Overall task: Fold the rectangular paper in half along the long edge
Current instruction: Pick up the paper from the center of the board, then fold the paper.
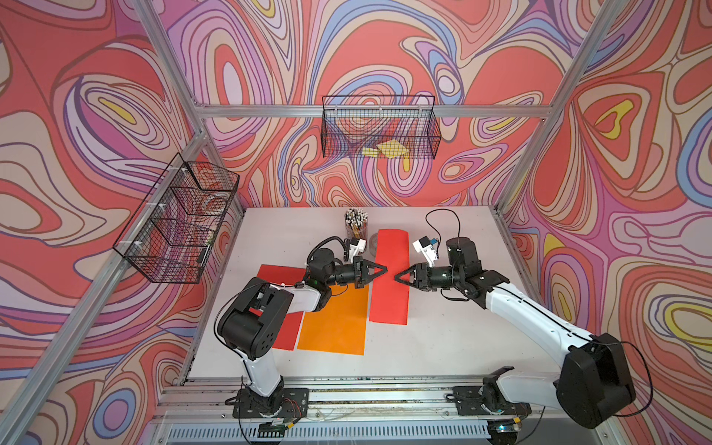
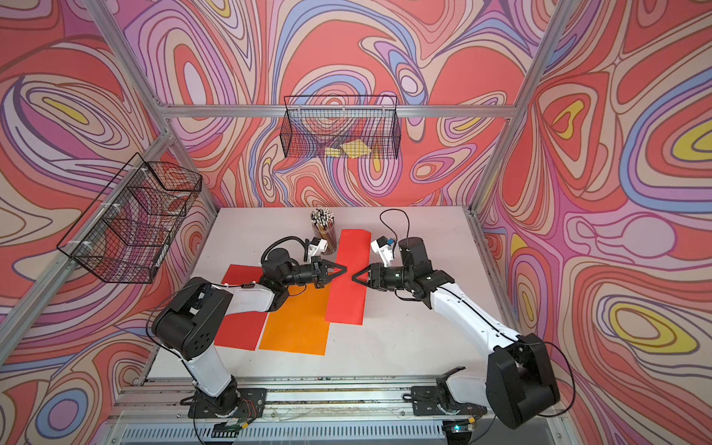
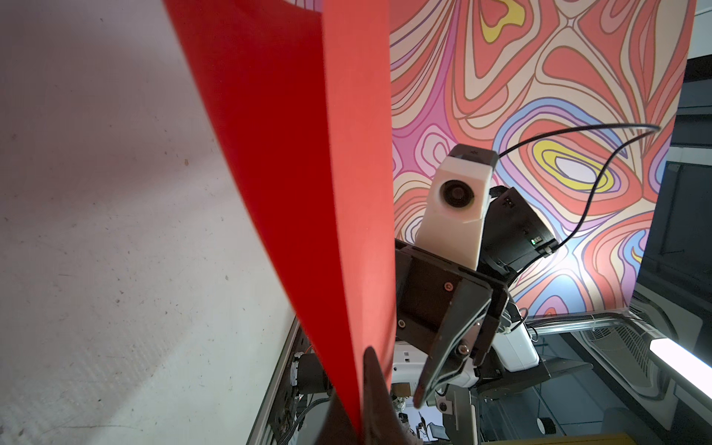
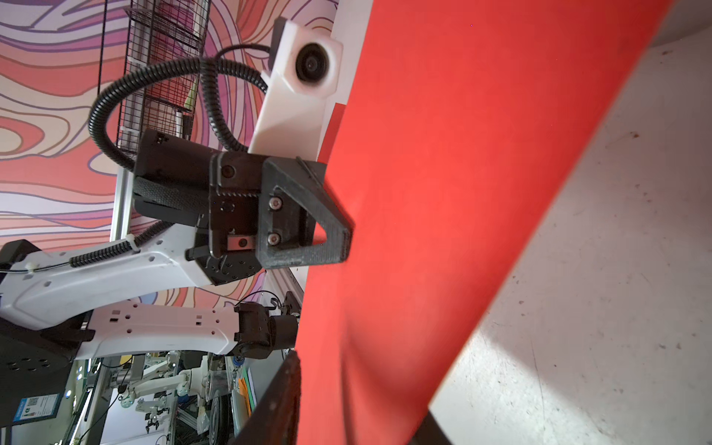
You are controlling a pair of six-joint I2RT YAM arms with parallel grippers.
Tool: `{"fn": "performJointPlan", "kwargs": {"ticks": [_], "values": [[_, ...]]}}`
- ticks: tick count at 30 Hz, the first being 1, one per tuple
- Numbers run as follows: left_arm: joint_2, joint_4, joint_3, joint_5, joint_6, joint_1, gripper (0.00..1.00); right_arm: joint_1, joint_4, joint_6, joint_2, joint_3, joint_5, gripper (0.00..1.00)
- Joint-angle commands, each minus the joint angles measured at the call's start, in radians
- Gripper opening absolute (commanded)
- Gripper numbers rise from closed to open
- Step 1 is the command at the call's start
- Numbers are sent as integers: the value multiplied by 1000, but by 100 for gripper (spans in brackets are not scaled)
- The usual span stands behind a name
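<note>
Jaws of the left gripper (image 1: pixel 386 267) are closed flat on one long edge of the smooth red paper (image 1: pixel 389 300). The right gripper (image 1: pixel 396 278) jaws stand apart around the opposite edge. The paper is a long rectangle held above the scuffed white table (image 1: pixel 443 339).

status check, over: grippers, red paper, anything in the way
Left gripper shut on red paper, at its edge. Right gripper open, paper between its jaws. Orange sheet alongside, pencil cup near far end, neither blocking.
</note>
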Motion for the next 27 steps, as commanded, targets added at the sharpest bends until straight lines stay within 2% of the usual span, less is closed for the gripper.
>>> {"fn": "performJointPlan", "kwargs": {"ticks": [1,5,7,11,16,19,20,24,27], "values": [[-40,22,-24,26,8,-1,6,-10,74,14,9,0,-19,37],[-65,-13,-43,27,29,-1,6,-28,75,7,18,16,-15,30],[-80,-41,-51,28,45,-2,5,-39,85,9,26,16,-29,15],[-110,-96,-55,29,79,0,6,-44,91,10,50,26,-40,0],[-127,-144,-51,27,105,-3,6,-44,111,17,85,45,-63,0],[-125,-144,-53,27,105,-3,6,-44,97,13,94,65,-53,27],[-125,-145,-54,27,105,-5,6,-45,97,11,97,71,-52,30],[-128,-151,-64,26,109,-7,6,-44,87,3,113,98,-52,30],[-133,-154,-72,24,115,-7,6,-44,97,0,115,103,-57,15]]}}
